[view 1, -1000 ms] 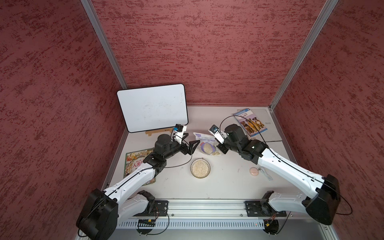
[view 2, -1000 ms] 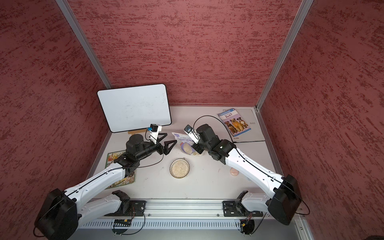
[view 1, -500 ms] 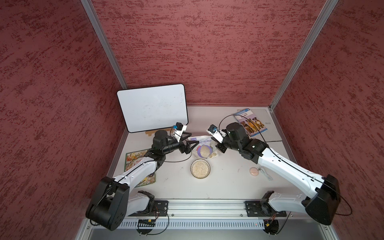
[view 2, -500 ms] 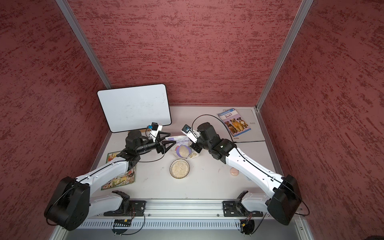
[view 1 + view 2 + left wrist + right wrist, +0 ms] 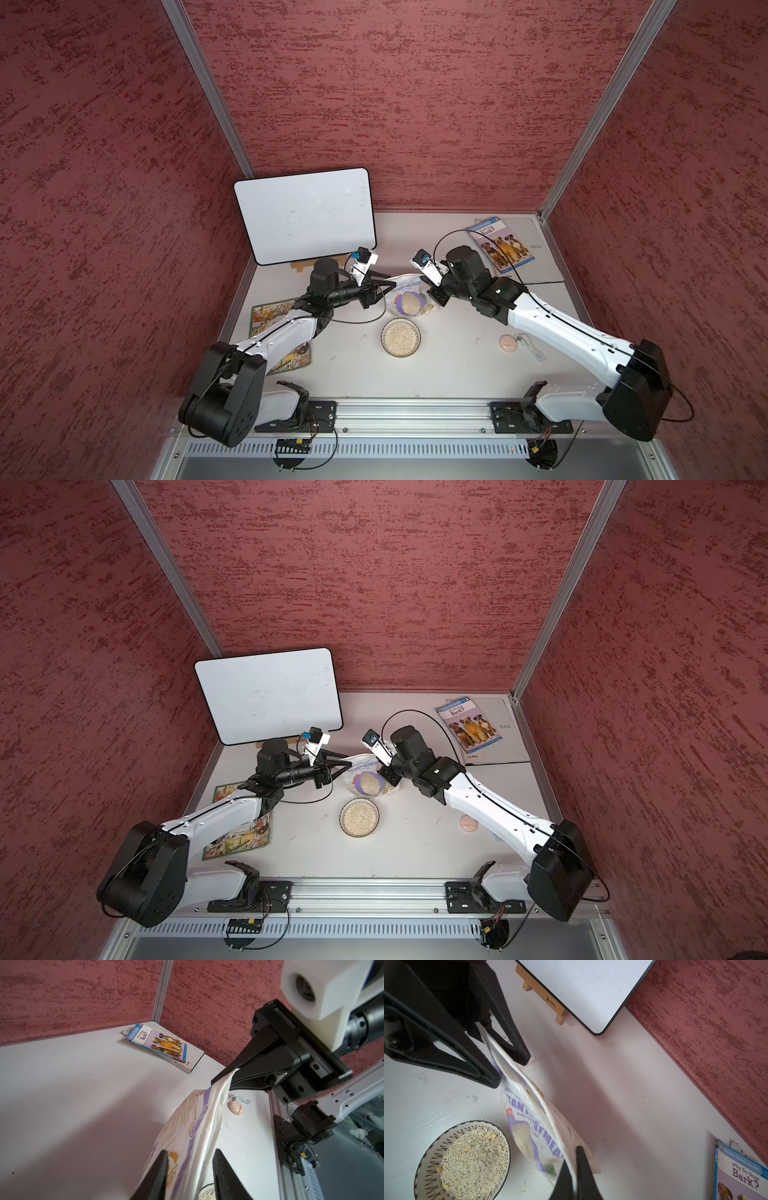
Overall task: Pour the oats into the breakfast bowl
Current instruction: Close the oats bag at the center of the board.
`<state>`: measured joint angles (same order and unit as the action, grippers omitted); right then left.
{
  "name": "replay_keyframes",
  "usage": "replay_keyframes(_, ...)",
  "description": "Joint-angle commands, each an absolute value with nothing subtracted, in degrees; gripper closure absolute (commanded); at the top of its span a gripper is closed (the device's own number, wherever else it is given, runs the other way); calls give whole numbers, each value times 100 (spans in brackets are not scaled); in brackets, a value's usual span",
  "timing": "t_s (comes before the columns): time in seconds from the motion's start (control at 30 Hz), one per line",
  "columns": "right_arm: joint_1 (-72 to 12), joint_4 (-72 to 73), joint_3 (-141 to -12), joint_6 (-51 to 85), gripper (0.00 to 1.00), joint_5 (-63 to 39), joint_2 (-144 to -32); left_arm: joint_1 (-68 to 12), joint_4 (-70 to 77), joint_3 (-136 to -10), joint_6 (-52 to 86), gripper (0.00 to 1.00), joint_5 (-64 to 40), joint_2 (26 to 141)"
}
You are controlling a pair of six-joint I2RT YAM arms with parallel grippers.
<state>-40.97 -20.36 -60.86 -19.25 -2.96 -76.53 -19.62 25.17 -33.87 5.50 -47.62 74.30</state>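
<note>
The white and purple oatmeal pouch point(image 5: 409, 297) point(image 5: 365, 777) stands upright just behind the breakfast bowl point(image 5: 383, 337) point(image 5: 341, 817). The bowl holds a heap of pale oats point(image 5: 401, 338) point(image 5: 473, 1159). My right gripper point(image 5: 430, 287) point(image 5: 572, 1157) is shut on the pouch's top edge at one corner. My left gripper point(image 5: 392, 282) point(image 5: 191, 1151) straddles the opposite corner of that top edge. One finger lies against the pouch point(image 5: 193, 1126), and a small gap shows beside the other. The right wrist view shows the bowl's patterned wall point(image 5: 431, 1147) beside the pouch point(image 5: 533, 1126).
A whiteboard point(image 5: 305, 216) on a wooden stand leans at the back left. A dog book point(image 5: 500, 245) lies at the back right and a picture book point(image 5: 278, 332) under the left arm. A pink disc point(image 5: 508, 343) with a white cable sits right of the bowl.
My left gripper has stayed at the pouch's top corner, and its jaws have narrowed around the edge. The right gripper has kept its hold in place.
</note>
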Motion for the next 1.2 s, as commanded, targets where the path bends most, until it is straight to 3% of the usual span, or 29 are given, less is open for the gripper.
replay_keyframes(0.0, -4011, -1453, -6093, -1686, 100, 9, -7623, -1904, 2597, -3530, 564, 70, -4758, 7463)
replay_keyframes(0.5, -3903, -1497, -5981, -1430, 100, 188, -7717, -1746, 2689, -3372, 584, 74, -4735, 7560)
replay_keyframes(1.0, -3874, -1702, -5986, -1402, 100, 324, -7684, -1729, 2689, -3407, 528, 93, -4682, 7700)
replay_keyframes(1.17, -3875, -2290, -6297, -1425, 84, 314, -7690, -1858, 2546, -3507, 279, 99, -4444, 7673)
